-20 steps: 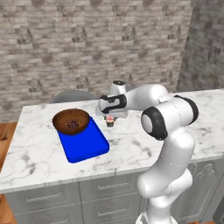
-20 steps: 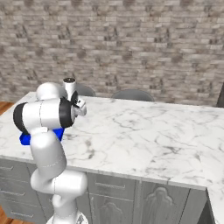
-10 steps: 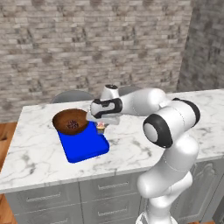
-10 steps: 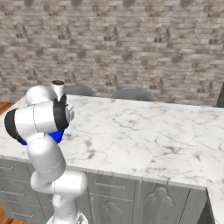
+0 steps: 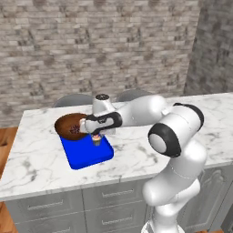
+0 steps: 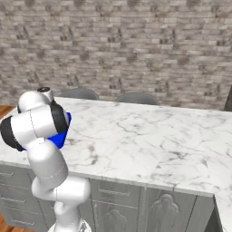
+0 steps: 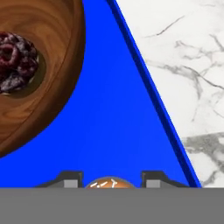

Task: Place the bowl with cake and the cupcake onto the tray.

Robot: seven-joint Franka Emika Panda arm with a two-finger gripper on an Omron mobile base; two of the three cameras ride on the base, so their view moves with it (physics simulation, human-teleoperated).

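Observation:
The bowl with cake is a wide brown wooden bowl resting on the far end of the blue tray, with the dark cake piece inside. My gripper hangs over the tray's right part, just right of the bowl, shut on the cupcake. In the hand view the cupcake's top shows between the two fingertips, with the tray below and the bowl at upper left. Whether the cupcake touches the tray I cannot tell. A corner of the tray peeks out behind my arm.
The tray lies on the left part of a long white marble counter. Two grey chairs stand behind the counter in front of a brick wall. Bare marble stretches to the right of the tray.
The arm has swung left, carrying the cupcake from above the bare marble right of the tray to a spot over the tray beside the bowl. The bowl and tray stay put.

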